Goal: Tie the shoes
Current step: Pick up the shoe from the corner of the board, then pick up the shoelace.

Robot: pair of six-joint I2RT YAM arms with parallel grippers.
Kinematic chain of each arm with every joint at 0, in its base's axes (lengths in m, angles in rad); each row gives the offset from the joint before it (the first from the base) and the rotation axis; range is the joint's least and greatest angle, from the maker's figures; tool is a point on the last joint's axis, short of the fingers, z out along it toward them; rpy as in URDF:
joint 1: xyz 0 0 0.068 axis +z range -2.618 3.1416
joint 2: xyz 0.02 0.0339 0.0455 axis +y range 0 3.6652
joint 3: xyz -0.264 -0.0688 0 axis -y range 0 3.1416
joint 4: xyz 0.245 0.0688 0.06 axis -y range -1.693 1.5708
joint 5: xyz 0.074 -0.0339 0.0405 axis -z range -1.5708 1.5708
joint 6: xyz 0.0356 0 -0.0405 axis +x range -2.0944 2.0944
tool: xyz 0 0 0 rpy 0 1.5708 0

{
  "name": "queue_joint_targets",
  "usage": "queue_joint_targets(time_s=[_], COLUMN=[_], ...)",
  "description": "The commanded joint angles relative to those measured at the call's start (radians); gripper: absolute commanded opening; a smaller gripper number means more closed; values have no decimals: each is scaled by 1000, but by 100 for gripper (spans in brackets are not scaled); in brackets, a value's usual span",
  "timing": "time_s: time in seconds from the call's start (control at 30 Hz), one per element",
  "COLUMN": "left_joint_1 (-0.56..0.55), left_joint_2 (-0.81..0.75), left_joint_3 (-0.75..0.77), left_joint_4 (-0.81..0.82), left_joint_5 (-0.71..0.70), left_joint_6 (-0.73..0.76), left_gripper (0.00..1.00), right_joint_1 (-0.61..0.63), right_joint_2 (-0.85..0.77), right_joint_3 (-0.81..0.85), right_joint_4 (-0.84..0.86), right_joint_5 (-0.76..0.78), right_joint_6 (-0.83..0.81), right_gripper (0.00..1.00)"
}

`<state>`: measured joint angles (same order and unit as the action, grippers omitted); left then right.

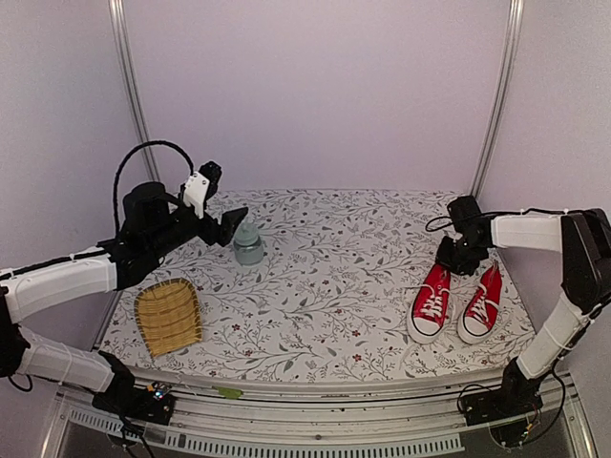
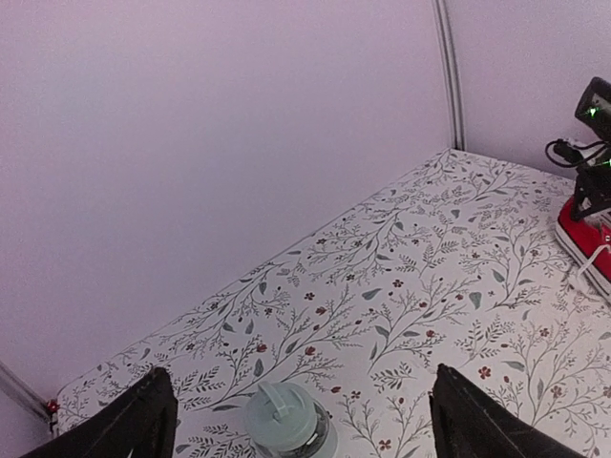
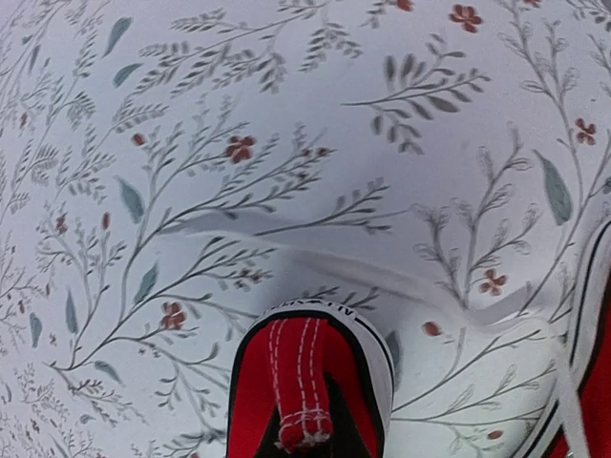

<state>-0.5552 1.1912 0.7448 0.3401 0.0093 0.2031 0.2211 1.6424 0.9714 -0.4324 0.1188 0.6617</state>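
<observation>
**A:** What is everything sitting on?

**B:** A table (image 1: 334, 267) with a floral cloth over it and pale panels around it.

**A:** And the arms?

**B:** The left arm (image 1: 67, 281) reaches over the left side. The left claw (image 1: 229, 223) is released, its fingers wide apart, raised just beside a jar. The right arm (image 1: 535, 234) bends in from the right edge. The right claw (image 1: 456, 256) is clenched, low at the heel of one shoe. It pinches the shoe there, and its wrist view shows the heel.

**A:** What lies on the cloth?

**B:** A woven bamboo tray (image 1: 168, 317) lies flat near the left front corner. On the right side, the inner red sneaker (image 1: 431, 303) and the outer red sneaker (image 1: 480, 303) stand side by side. Their white toe caps face the near edge.

**A:** Anything smaller?

**B:** The jar (image 1: 249, 244) has a pale green lid and stands upright toward the back left. A loose white lace (image 3: 286, 250) trails over the cloth behind the inner sneaker's heel.
</observation>
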Motion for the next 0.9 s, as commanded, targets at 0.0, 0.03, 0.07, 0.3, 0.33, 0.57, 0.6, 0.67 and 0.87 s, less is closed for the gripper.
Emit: queue_joint_targets(time_s=[0.0, 0.03, 0.07, 0.3, 0.33, 0.57, 0.6, 0.67, 0.87], left_joint_1=[-28, -36, -45, -161, -185, -273, -278, -288, -319], left_joint_2=[7, 17, 29, 196, 239, 480, 495, 524, 651], left_joint_3=[-12, -11, -7, 43, 68, 158, 145, 115, 139], left_joint_4=[25, 22, 19, 41, 29, 197, 257, 389, 603], left_joint_5=[193, 240, 288, 525, 524, 585, 573, 547, 471], left_joint_6=[32, 35, 35, 43, 61, -10, -10, -14, -31], left_gripper=[88, 85, 83, 75, 77, 86, 86, 87, 87], right_joint_1=[109, 126, 142, 273, 290, 347, 352, 360, 389], right_joint_2=[-7, -16, -26, -123, -129, -180, -189, -206, -234], right_joint_3=[104, 132, 147, 229, 260, 356, 366, 381, 390], right_joint_4=[21, 31, 42, 165, 168, 269, 273, 294, 347], right_joint_5=[-82, -94, -105, -222, -242, -370, -372, -378, -394], right_joint_6=[64, 62, 52, -46, -61, -93, -93, -94, -79], right_gripper=[1, 1, 1, 1, 1, 0, 1, 1, 1])
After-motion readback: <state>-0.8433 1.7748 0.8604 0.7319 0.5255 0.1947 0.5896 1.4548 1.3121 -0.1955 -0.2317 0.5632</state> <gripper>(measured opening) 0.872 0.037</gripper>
